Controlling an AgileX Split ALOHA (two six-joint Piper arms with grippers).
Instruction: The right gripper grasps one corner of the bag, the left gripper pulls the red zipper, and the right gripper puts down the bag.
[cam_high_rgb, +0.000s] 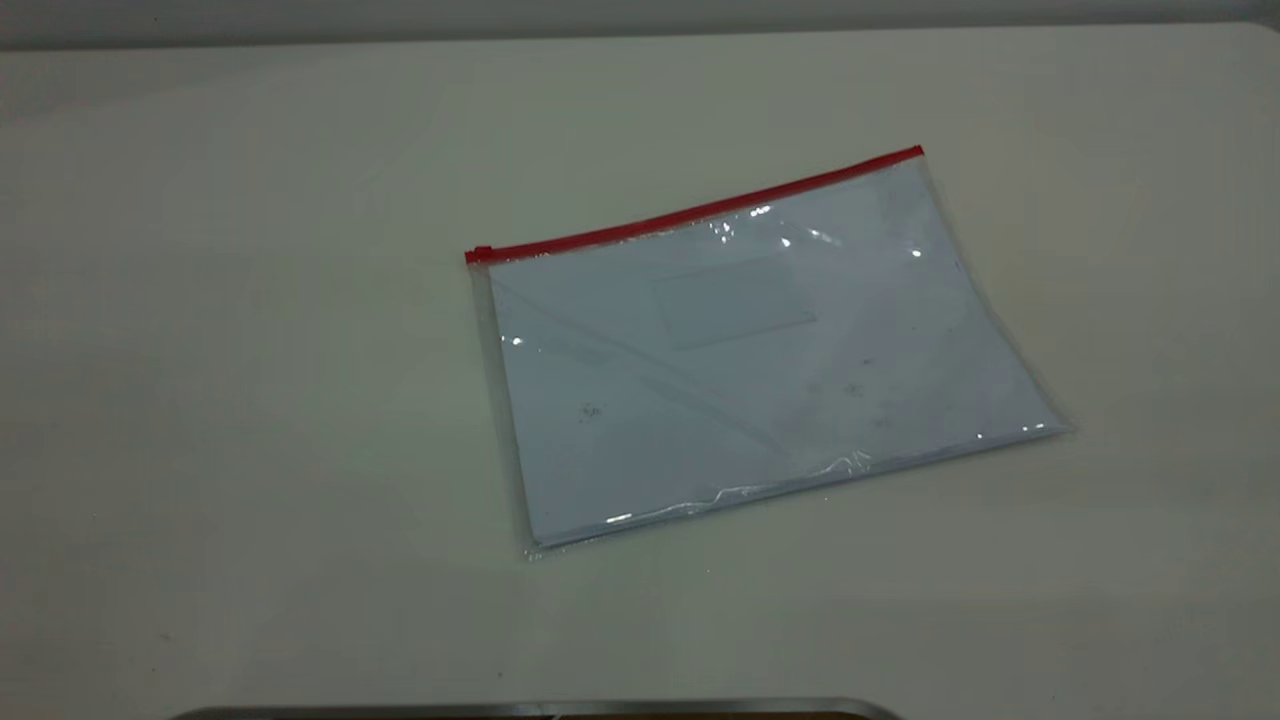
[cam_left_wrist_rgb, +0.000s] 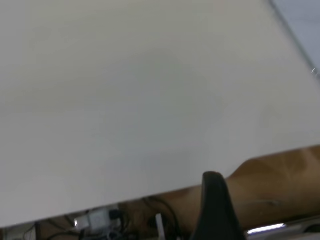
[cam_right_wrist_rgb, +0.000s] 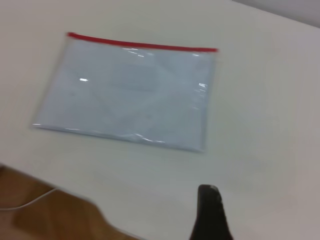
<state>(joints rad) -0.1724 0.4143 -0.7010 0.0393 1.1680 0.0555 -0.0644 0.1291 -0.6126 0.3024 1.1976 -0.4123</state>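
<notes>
While the white table (cam_high_rgb: 250, 450) fills nearly all of the exterior view, we see neither arm above it there. The bag (cam_high_rgb: 760, 370) lies flat on that table, a clear plastic document pouch with white sheets inside and a faint rectangular pocket (cam_high_rgb: 735, 300) showing through its upper face. It sits askew, and nothing touches it.

Along the bag's far long edge runs the red zipper (cam_high_rgb: 700, 210), a thin bright strip reaching from one corner to the other. At the end of the strip toward the left arm's side we make out a small red slider tab (cam_high_rgb: 480, 254), sitting at the very corner of the bag. The opposite corner of the bag (cam_high_rgb: 918, 153), where the red strip ends on the right arm's side, lies flat on the table like the rest of the pouch.

In the right wrist view we see the bag whole, well apart from the right gripper (cam_right_wrist_rgb: 210, 215), of which only one dark tapered finger shows, hanging over the table near its edge; we cannot tell whether its fingers are spread or pressed together. In the left wrist view only a sliver of the bag's clear edge (cam_left_wrist_rgb: 300, 25) appears, far from the left gripper (cam_left_wrist_rgb: 215, 210). That gripper too shows a single dark finger, over the table's edge, with a brown floor and loose cables (cam_left_wrist_rgb: 100, 220) beyond, and we cannot tell its state either.
</notes>
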